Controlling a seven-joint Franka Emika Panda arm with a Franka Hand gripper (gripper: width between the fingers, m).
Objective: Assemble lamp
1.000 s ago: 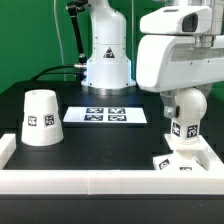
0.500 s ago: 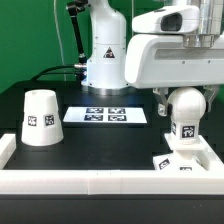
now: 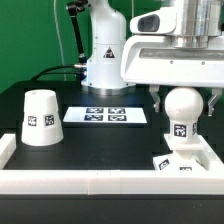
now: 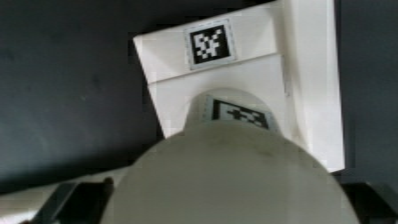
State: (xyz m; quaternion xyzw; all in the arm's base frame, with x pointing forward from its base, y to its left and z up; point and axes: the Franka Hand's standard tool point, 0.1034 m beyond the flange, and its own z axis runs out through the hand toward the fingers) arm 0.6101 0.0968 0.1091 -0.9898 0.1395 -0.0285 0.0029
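Setting: a robotics laboratory bench. Indicators are the white robot arm base [image 3: 107, 55] mounted on a black table [image 3: 100, 145], the marker board [image 3: 106, 115] lying flat, and a white perimeter rail [image 3: 90, 184].

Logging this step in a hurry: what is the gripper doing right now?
Gripper: closed on the bulb, which stands on the base; turning it.

Bright, even light, soft shadows (the wrist view's near bulb [image 4: 222, 175] looks blurred).
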